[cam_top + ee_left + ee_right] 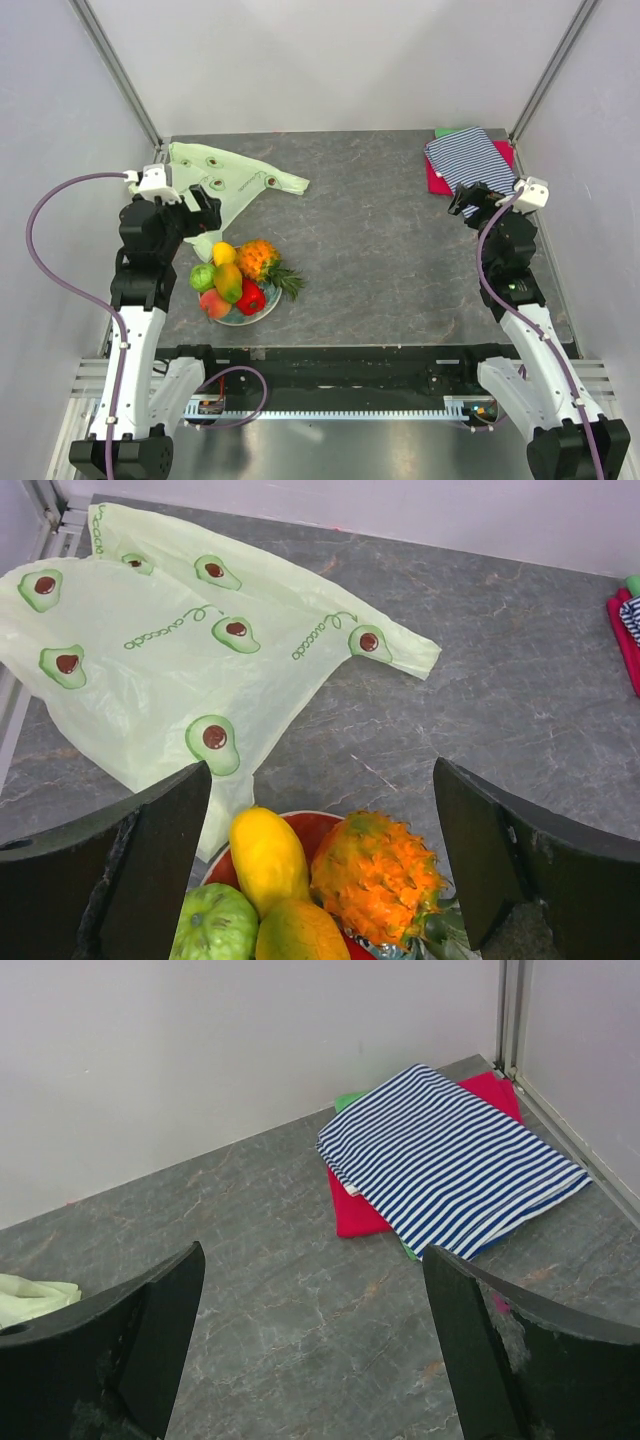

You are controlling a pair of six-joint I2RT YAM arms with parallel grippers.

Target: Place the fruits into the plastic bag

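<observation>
The fruits sit piled on a plate at the front left: orange pineapple, yellow lemon, green apple, mango, peach and a red piece. The pale green plastic bag with avocado prints lies flat behind them. My left gripper is open and empty, over the bag's near edge just behind the fruits. In the left wrist view the pineapple, lemon, apple and bag show between its fingers. My right gripper is open and empty at the far right.
A striped blue-white folded cloth lies on red and green cloths at the back right corner, also in the right wrist view. Metal frame posts and white walls bound the table.
</observation>
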